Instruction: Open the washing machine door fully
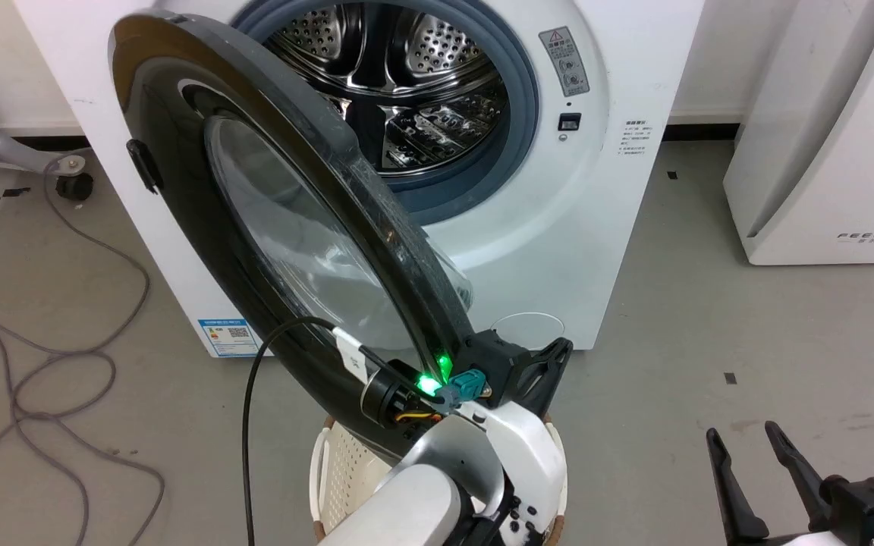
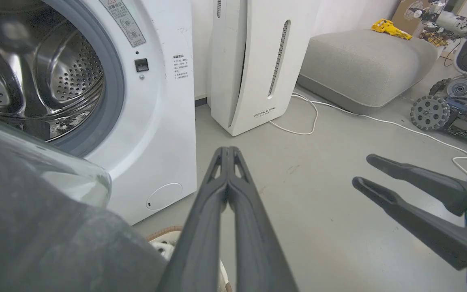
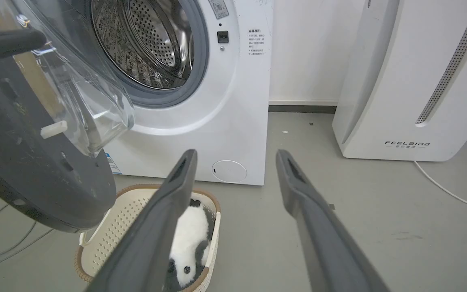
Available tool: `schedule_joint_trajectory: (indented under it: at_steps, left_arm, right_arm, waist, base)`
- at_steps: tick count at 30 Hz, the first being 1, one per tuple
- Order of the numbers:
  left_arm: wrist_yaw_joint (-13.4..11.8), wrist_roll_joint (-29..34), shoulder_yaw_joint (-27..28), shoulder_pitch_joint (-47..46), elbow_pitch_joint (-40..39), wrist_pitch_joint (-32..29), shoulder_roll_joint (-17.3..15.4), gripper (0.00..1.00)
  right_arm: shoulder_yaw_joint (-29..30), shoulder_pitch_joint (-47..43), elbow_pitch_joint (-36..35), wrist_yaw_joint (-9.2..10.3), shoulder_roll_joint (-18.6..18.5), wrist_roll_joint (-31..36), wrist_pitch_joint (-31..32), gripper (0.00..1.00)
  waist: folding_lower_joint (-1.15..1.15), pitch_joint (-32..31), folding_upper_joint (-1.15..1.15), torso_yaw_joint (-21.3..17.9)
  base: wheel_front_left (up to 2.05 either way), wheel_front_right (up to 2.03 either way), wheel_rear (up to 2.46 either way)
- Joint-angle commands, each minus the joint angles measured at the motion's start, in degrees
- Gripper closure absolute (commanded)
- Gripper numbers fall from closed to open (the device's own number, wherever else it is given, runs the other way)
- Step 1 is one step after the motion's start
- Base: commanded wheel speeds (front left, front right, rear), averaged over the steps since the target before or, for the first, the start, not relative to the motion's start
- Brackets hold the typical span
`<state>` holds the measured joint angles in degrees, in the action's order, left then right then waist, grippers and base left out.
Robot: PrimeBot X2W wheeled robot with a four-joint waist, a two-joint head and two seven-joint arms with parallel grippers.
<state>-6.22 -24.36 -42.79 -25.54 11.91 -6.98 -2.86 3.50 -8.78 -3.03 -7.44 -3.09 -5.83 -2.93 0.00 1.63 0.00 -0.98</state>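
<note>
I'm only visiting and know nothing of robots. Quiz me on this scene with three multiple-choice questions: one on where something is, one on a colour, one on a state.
1. Where does the cream perforated plastic basket stand?
A. On the grey floor in front of the white front-loading washing machine
B. On top of that machine
C. Inside that machine

2. What colours is the plush toy lying in the basket?
A. Red and yellow
B. Black and white
C. All green

3. In what state is the large round glossy black washing machine door?
A. Shut tight
B. Taken off and lying flat
C. Swung out, with the perforated steel drum showing

Answers: 1 A, the right wrist view shows it on the floor below the door's edge. 2 B, its fur is white with black patches. 3 C, the door stands out from the machine's front and the opening is uncovered.
</note>
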Motion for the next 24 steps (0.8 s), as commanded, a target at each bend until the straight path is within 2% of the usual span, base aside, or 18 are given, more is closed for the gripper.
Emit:
schedule_joint_trajectory:
  at_steps: [1, 7, 24]
  left_arm:
    - [-0.48, -0.14, -0.14, -0.15, 0.28, 0.32, -0.05, 1.0]
    - [-1.98, -0.75, -0.32, 2.28, -1.15, 0.23, -0.55, 1.0]
    - [-6.04, -1.38, 0.83, 10.23, -7.59, 0.48, -5.74, 1.0]
  right_arm:
    - [0.1, 1.07, 0.19, -0.05, 0.21, -0.63, -0.19, 0.0]
    - [0.11, 0.76, 0.86, -0.05, 0.21, -1.05, -0.04, 0.0]
    - [0.83, -0.36, 1.35, -0.05, 0.22, -2.06, 0.54, 0.0]
  waist:
    - [0.0, -0.08, 0.0, 0.08]
    - [0.0, -0.85, 0.0, 0.26]
    - [0.0, -2.67, 0.0, 1.44]
  base:
    - [0.0, 0.0, 0.0]
    - [0.0, 0.0, 0.0]
    - [0.0, 0.0, 0.0]
